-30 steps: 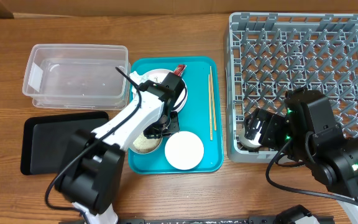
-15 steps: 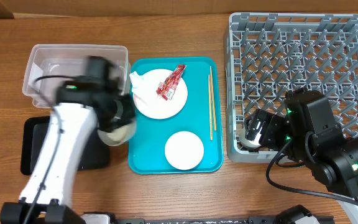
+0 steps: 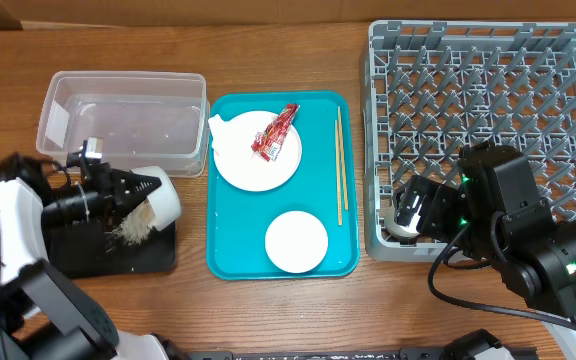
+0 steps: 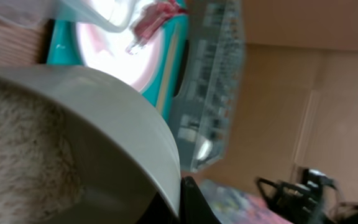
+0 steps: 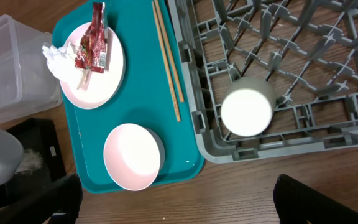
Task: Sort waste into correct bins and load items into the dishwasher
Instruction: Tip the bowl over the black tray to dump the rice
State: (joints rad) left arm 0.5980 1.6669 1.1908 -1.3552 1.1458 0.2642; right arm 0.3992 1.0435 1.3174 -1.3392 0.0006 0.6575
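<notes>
Greyish-white bowl [image 3: 160, 203]: tipped over black tray [image 3: 68, 255], your left tool [image 3: 136, 189] clamped on rim, rice [image 3: 128, 230] beneath. Right tool [image 3: 413, 208]: apart. Risk: off-edge tilt scatters grains onto worktop [image 3: 268, 320].

Lab setup: wooden table [image 3: 268, 60], cardboard backdrop [image 4: 278, 93].

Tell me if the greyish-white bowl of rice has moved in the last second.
Yes. The greyish-white bowl went left, off the teal serving tray, and now tilts over the flat black rectangular tray.
</notes>
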